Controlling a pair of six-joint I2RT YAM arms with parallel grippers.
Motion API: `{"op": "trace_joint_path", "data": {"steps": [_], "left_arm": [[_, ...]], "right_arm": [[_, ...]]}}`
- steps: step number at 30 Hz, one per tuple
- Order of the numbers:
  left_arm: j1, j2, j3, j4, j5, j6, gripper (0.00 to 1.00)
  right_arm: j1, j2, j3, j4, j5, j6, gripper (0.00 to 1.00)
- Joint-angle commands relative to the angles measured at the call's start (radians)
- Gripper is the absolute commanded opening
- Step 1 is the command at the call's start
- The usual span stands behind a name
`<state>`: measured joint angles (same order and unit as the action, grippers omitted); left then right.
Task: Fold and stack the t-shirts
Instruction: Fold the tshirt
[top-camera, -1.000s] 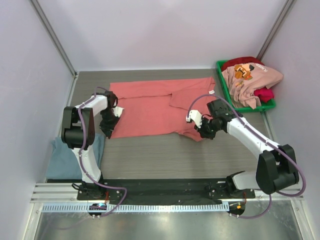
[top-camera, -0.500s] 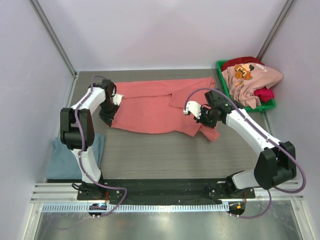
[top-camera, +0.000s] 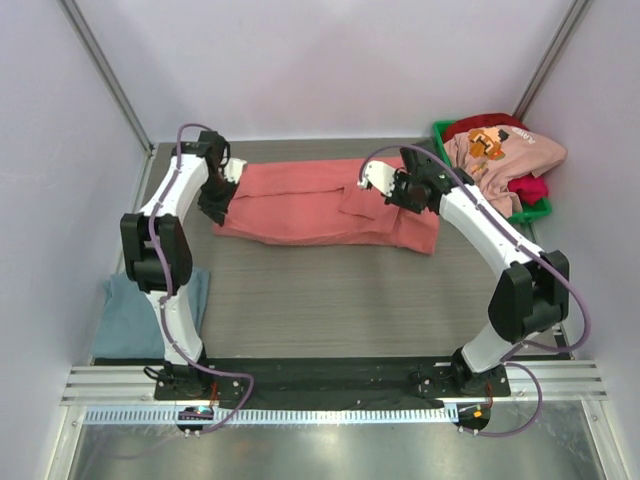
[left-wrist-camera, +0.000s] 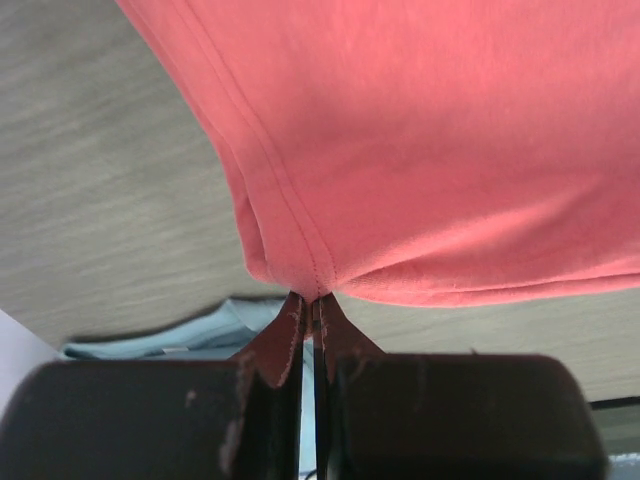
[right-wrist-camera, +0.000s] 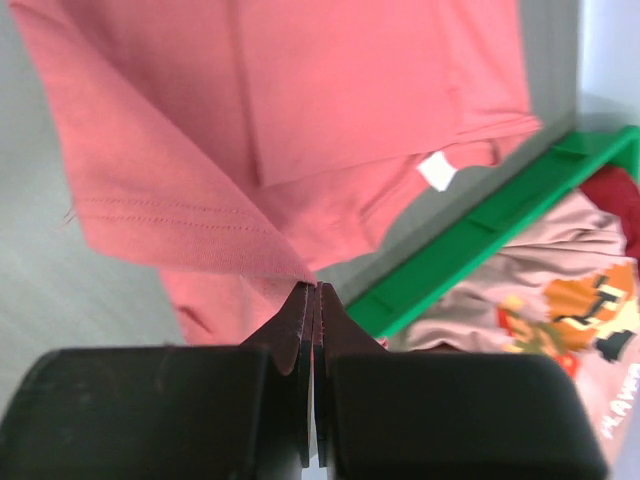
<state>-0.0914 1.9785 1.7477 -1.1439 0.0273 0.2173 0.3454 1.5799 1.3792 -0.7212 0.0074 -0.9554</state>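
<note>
The salmon-red t-shirt (top-camera: 310, 200) lies across the back of the table, folded into a long band. My left gripper (top-camera: 215, 203) is shut on the shirt's left hem corner (left-wrist-camera: 300, 265), which bunches at the closed tips of that gripper (left-wrist-camera: 312, 300). My right gripper (top-camera: 398, 192) is shut on a hemmed edge of the same shirt (right-wrist-camera: 200, 225), pinched at its tips (right-wrist-camera: 315, 290) near the bin. A grey-blue tee (top-camera: 125, 312) lies folded at the near left. A light pink tee with orange print (top-camera: 500, 155) lies over a crimson one (top-camera: 528, 188).
The green bin (top-camera: 445, 160) holding the pink and crimson tees stands at the back right, close to my right gripper; its rim (right-wrist-camera: 480, 250) shows in the right wrist view. White walls enclose the table on three sides. The arm bases sit at the near edge.
Both grippers have carried the salmon-red shirt's near edge toward the back of the table, folding it over itself into a narrower band. The right gripper has ended nearer the bin.
</note>
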Motion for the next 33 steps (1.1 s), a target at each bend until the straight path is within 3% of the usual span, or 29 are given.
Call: {"op": "trace_joint_path", "data": {"steps": [1, 12, 23, 24, 25, 26, 27, 29, 33], "left_arm": [[0.002, 0.066, 0.097, -0.050, 0.000, 0.014, 0.00], [0.018, 0.295, 0.468, -0.129, -0.076, 0.022, 0.00], [0.028, 0.462, 0.685, -0.140, -0.133, 0.025, 0.00], [0.028, 0.482, 0.691, -0.120, -0.151, 0.018, 0.07], [0.028, 0.493, 0.696, -0.111, -0.173, 0.005, 0.34], [0.028, 0.497, 0.710, -0.106, -0.203, -0.004, 0.41], [0.027, 0.493, 0.711, -0.093, -0.217, -0.018, 0.46], [0.025, 0.467, 0.701, -0.083, -0.251, -0.027, 0.53], [0.010, 0.315, 0.598, -0.040, -0.213, -0.030, 0.53]], "right_arm": [[0.001, 0.054, 0.104, 0.083, 0.072, 0.007, 0.01], [-0.037, 0.294, 0.349, 0.166, 0.134, 0.040, 0.01], [-0.059, 0.567, 0.609, 0.220, 0.154, 0.058, 0.01], [-0.057, 0.589, 0.626, 0.227, 0.164, 0.069, 0.04], [-0.056, 0.610, 0.662, 0.236, 0.178, 0.081, 0.12], [-0.056, 0.652, 0.684, 0.250, 0.204, 0.108, 0.25], [-0.056, 0.664, 0.728, 0.253, 0.222, 0.124, 0.28], [-0.049, 0.672, 0.767, 0.256, 0.265, 0.193, 0.34], [-0.048, 0.498, 0.669, 0.259, 0.253, 0.271, 0.38]]}}
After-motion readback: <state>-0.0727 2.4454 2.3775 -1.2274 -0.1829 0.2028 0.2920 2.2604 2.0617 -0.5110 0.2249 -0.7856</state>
